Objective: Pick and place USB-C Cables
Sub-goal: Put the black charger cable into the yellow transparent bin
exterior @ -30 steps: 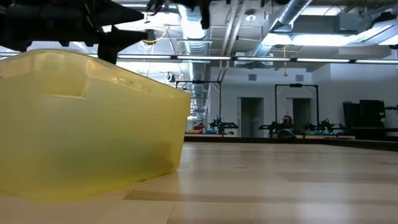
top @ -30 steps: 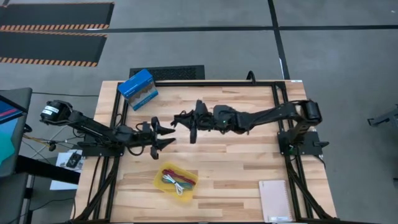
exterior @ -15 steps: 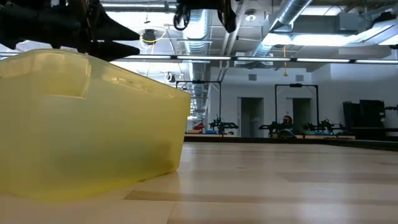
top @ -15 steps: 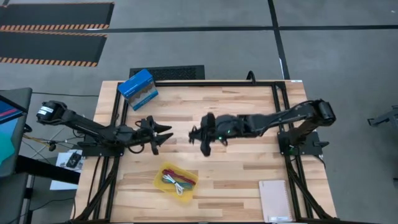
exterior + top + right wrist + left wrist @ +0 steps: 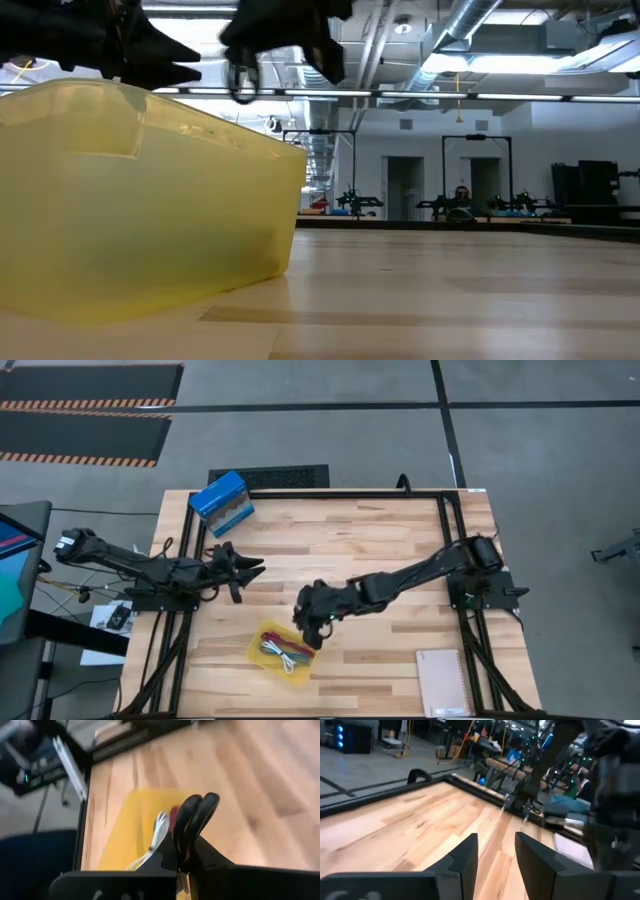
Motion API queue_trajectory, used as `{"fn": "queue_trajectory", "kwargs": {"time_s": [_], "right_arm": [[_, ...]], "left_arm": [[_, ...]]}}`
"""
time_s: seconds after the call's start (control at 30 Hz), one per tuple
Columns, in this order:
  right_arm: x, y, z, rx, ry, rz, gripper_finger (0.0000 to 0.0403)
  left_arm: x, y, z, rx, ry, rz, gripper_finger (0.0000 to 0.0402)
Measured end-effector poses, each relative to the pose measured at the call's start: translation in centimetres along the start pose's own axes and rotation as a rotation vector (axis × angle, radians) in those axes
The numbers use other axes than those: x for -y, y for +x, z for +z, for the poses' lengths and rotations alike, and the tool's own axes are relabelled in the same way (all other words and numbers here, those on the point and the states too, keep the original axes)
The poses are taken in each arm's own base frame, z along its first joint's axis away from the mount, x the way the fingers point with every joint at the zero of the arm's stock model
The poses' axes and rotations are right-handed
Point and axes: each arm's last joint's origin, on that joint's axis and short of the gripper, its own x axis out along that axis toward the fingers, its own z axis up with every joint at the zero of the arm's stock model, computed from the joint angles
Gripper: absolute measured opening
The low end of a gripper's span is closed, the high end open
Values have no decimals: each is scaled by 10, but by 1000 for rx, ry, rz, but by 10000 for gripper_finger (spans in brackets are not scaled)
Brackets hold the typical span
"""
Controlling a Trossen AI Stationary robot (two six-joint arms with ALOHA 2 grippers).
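The yellow tray (image 5: 257, 649) lies near the table's near edge, with the red cable (image 5: 273, 636), green cable (image 5: 284, 649) and white cable (image 5: 292, 664) in it. My right gripper (image 5: 309, 628) hangs just beyond the tray's far right corner, shut on the black cable, whose dark loop (image 5: 240, 82) shows in the low view. Its wrist view shows the tray (image 5: 127, 827), the white cable (image 5: 158, 831) and a bit of red cable (image 5: 173, 813) past the shut fingers. My left gripper (image 5: 247, 567) is open over the table's left part and touches nothing. My right gripper (image 5: 197, 813) pinches the black cable between its two fingers, coming from above and slanting toward the tray. A loop of the cable (image 5: 240, 82) hangs below the fingers, lifted clear above the tray's rim. Which part of the bundle it has, the fingers hide.
A blue box (image 5: 221, 503) stands at the table's far left corner. A pale notebook (image 5: 443, 682) lies at the near right corner. Bare wood (image 5: 380, 530) spreads across the middle and far right. In the low view the tray's wall (image 5: 150, 200) fills the left.
My right gripper has swung from the table's middle toward the near edge, lowering toward the yellow tray with the black cable loop dangling from it. My left gripper has drawn back a little toward the table's left edge, still open.
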Motion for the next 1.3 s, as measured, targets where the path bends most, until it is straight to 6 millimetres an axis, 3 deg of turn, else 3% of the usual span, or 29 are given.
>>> {"fn": "queue_trajectory", "kwargs": {"time_s": [0.23, 0.47, 0.77, 1.3], "right_arm": [[-18, 28, 4, -164, -33, 37, 18], [-36, 50, 8, -211, -67, 125, 18], [-29, 89, -22, -372, -62, 123, 20], [-22, 96, -26, -390, -63, 105, 57]], "left_arm": [[-3, -5, 2, -1, -15, 14, 113], [-5, -5, -2, -35, -18, 33, 113], [-6, -6, -5, -61, -31, 47, 113], [-6, -6, -5, -66, -27, 51, 113]]}}
